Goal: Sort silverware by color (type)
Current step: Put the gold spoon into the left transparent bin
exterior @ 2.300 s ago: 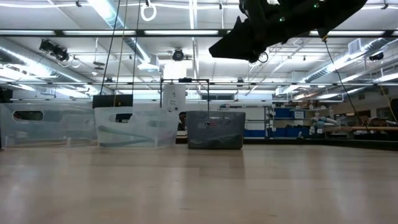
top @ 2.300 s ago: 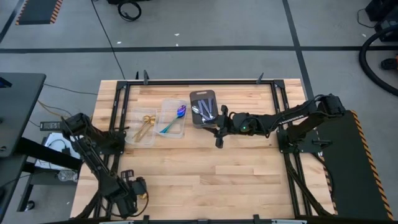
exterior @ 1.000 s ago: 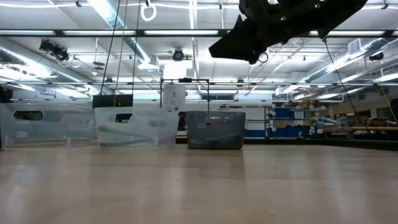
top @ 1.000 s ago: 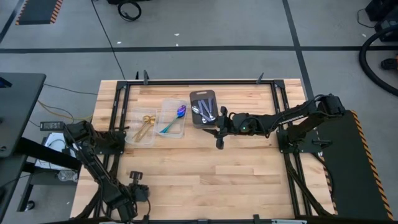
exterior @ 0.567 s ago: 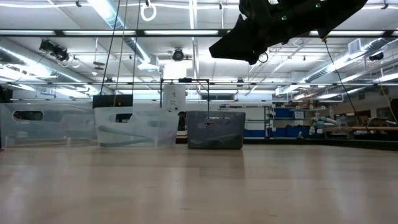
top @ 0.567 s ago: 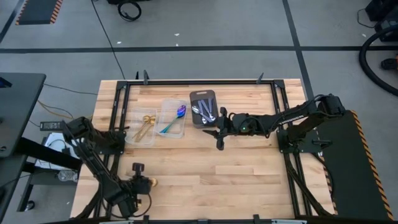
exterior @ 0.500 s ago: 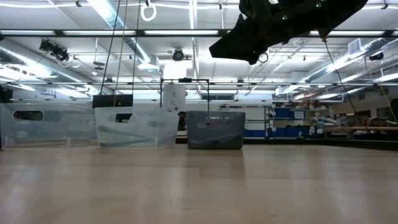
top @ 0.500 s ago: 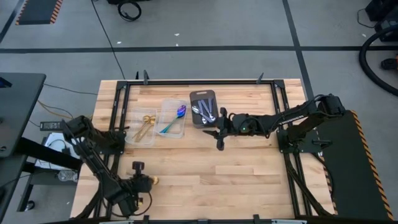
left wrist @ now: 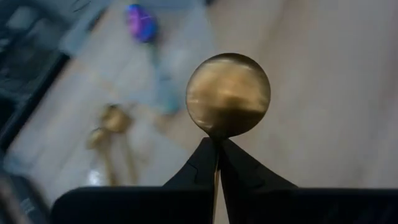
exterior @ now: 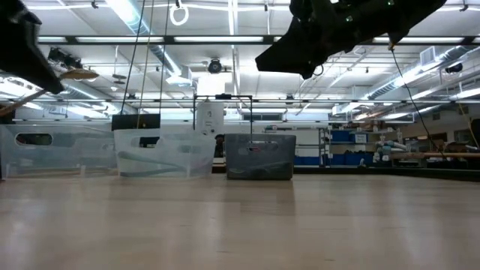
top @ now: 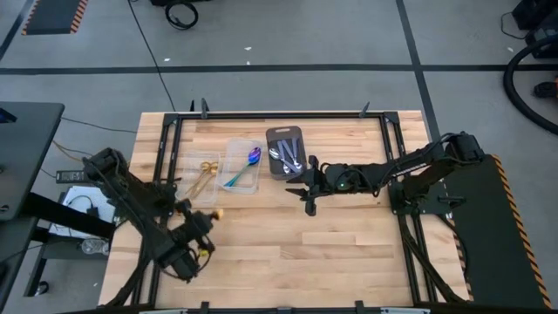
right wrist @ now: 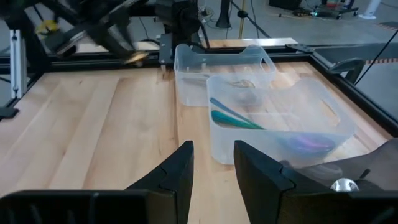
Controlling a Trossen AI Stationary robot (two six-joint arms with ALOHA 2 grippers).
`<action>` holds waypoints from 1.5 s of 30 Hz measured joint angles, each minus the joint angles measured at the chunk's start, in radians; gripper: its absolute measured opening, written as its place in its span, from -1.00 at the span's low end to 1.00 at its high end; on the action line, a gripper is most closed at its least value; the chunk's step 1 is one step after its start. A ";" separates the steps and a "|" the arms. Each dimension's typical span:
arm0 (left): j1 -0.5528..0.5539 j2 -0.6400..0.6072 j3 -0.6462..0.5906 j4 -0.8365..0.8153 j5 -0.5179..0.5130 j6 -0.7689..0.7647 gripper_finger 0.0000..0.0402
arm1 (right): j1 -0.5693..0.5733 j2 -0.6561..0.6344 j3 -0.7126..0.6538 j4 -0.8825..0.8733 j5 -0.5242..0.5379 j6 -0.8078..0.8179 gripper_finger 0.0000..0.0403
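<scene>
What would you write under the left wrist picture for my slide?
The left gripper pinches a gold spoon by its handle, above more gold spoons.

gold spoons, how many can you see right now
3. One gold spoon is pinched in the left gripper, above the table. Two more lie together in the leftmost clear container: and. Others may be hidden.

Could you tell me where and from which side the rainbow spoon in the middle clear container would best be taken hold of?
Probably by its teal handle, from straight above. The rainbow spoon lies flat and diagonal in the clear container, purple bowl toward the far wall, so the walls block any sideways approach. The thin handle suits a pinch across its width; the rounded bowl would likely slip. The right tool hovers nearest, open.
</scene>
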 joint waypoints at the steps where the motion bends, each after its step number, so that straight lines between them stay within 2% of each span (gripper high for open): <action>1: 0.016 -0.003 0.000 -0.028 -0.003 -0.026 -0.93 | 0.004 0.000 0.000 -0.003 0.000 0.003 -0.38; 11: 0.164 -0.075 0.000 -0.199 -0.145 -0.112 -0.90 | 0.018 0.000 0.000 -0.022 0.000 0.003 -0.38; 19: 0.270 -0.172 0.000 -0.234 -0.133 -0.091 -0.91 | 0.017 0.000 0.000 -0.024 0.003 0.003 -0.38; 30: 0.416 -0.205 0.000 -0.234 -0.146 0.078 -0.91 | 0.017 0.000 0.000 -0.028 0.010 0.003 -0.38; 37: 0.437 -0.205 0.000 -0.219 -0.158 0.159 -0.91 | 0.017 0.000 0.000 -0.042 0.010 0.003 -0.38; 45: 0.437 -0.205 0.000 -0.036 -0.152 0.349 -0.92 | 0.017 0.000 0.000 -0.040 0.010 0.003 -0.38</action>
